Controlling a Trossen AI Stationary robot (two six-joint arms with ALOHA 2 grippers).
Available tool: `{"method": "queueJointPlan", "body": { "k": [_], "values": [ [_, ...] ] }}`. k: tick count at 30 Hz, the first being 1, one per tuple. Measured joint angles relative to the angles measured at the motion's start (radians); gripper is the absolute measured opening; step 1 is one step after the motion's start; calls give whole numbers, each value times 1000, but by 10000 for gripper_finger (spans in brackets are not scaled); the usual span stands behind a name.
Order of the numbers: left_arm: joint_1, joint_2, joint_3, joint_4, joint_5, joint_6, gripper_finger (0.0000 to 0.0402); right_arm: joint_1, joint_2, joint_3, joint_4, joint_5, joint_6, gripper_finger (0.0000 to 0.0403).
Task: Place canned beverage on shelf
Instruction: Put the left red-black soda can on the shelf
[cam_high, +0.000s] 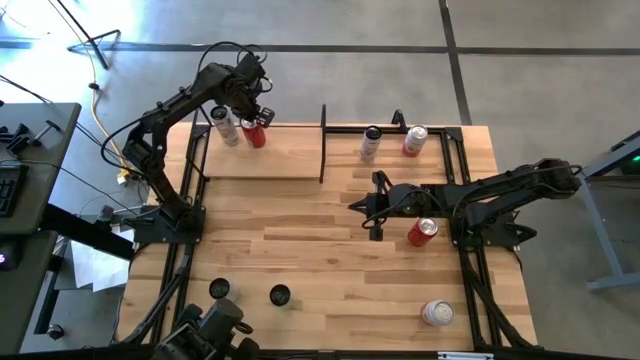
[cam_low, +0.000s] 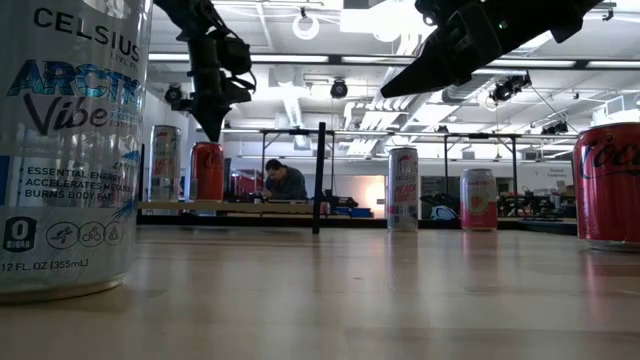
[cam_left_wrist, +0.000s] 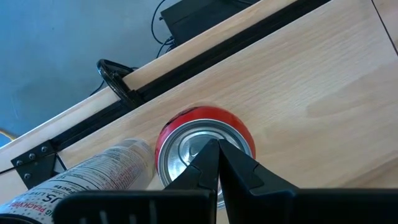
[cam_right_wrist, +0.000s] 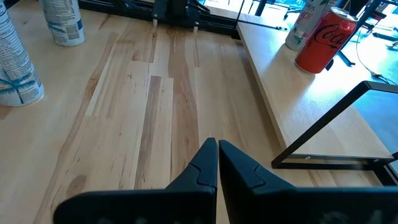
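The shelf (cam_high: 262, 160) lies at the table's far left, a light-wood board with a black upright frame (cam_high: 323, 145) at its right end. A red can (cam_high: 254, 134) and a silver can (cam_high: 228, 127) stand upright on it on their bases. My left gripper (cam_left_wrist: 217, 155) is shut and points down just above the red can's top (cam_left_wrist: 205, 146). In the low view a small gap shows between the left gripper (cam_low: 213, 130) and the red can (cam_low: 207, 170). My right gripper (cam_high: 365, 207) hovers shut over the table's middle, with nothing in it.
A white can (cam_high: 371, 143) and a pink can (cam_high: 415, 140) stand at the far edge, right of the shelf. A red can (cam_high: 422, 232) stands by the right arm's base. Another can (cam_high: 437, 313) and two silver-white cans with dark tops (cam_high: 219, 289) (cam_high: 279, 295) are near the front edge.
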Motion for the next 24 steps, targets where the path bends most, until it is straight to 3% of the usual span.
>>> {"method": "queueJointPlan", "body": {
  "k": [16,24],
  "values": [
    [-11,35,3,16,-23,32,0,0,0,0,0,0,2,0],
    [-62,37,2,4,-115,315,0,0,0,0,0,0,0,0]
  ]
}}
